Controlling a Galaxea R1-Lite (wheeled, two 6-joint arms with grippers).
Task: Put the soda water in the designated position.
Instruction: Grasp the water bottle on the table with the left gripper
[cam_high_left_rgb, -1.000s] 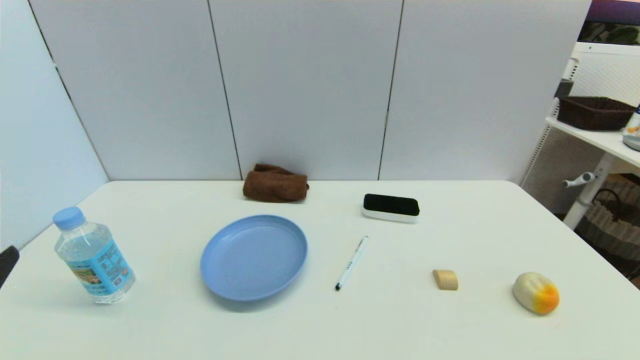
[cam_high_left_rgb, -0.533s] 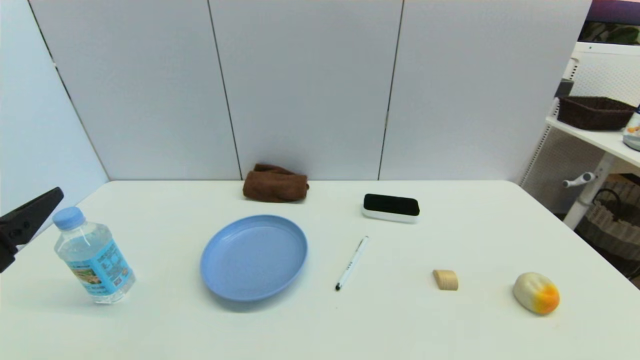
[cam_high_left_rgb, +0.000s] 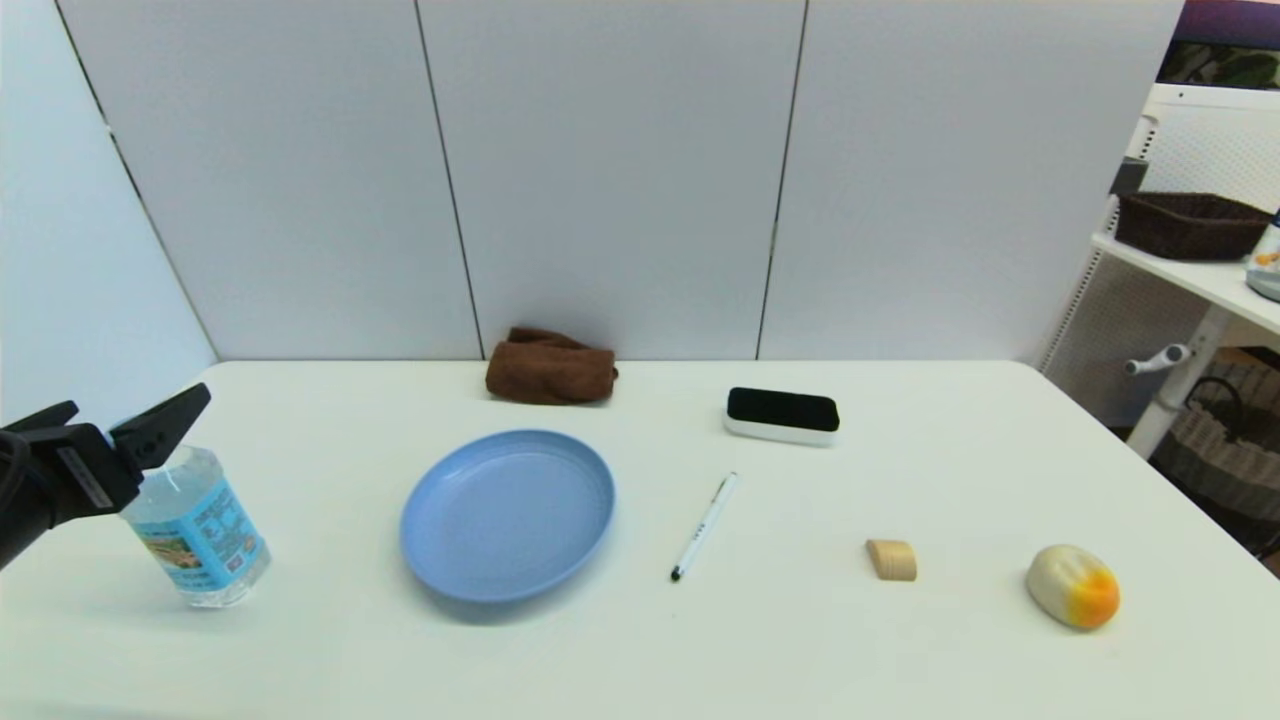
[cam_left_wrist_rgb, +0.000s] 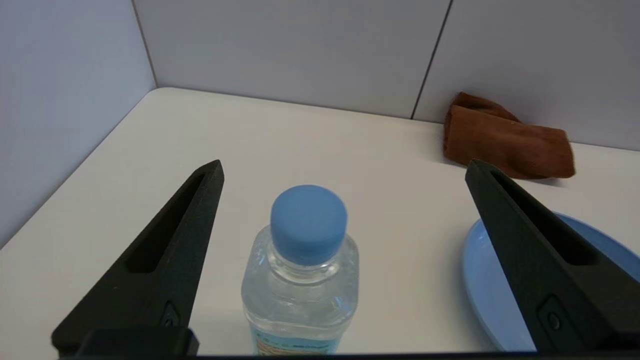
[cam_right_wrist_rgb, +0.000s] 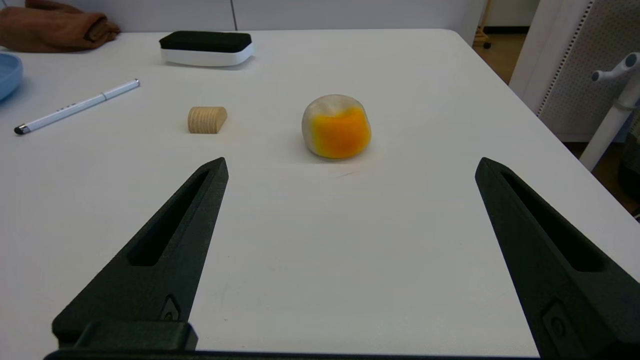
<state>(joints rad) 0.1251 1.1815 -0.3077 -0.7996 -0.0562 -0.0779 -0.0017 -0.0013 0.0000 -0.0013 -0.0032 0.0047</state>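
Upright near the left edge of the white table, just left of the blue plate: the soda water, with the left gripper wide open around its cap, not touching, and the right gripper open above bare table near a yellow-white ball.
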